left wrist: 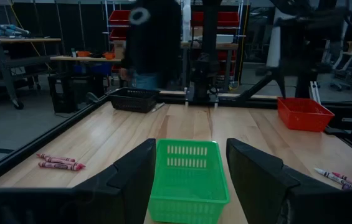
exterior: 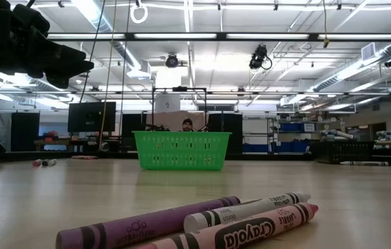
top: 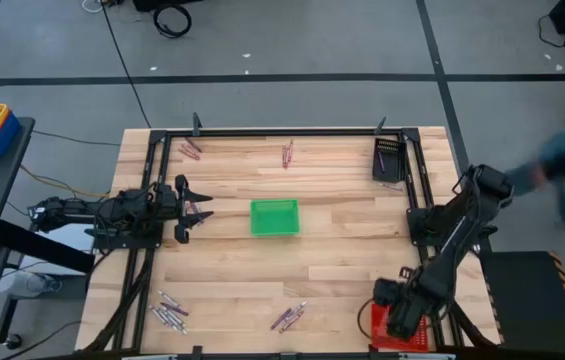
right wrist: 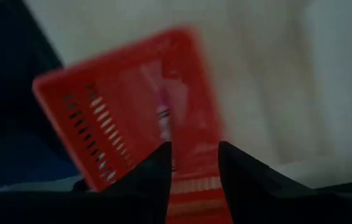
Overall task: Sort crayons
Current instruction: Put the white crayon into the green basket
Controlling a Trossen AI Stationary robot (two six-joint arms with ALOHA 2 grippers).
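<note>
A: We log the red tray [right wrist: 132, 118] directly under the right gripper [right wrist: 194, 165]; its fingers stand parted, and a pink crayon [right wrist: 163, 115] lies in the tray just beyond the tips.

B: We see the left gripper [left wrist: 191, 180] part open, empty, with the green basket [left wrist: 188, 180] between and ahead of its fingers. Other crayons [top: 288, 317] lie scattered on the table, some right below the left gripper.

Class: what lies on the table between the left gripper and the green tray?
Nothing: in the high view, bare wood separates the left gripper from the green tray.
</note>
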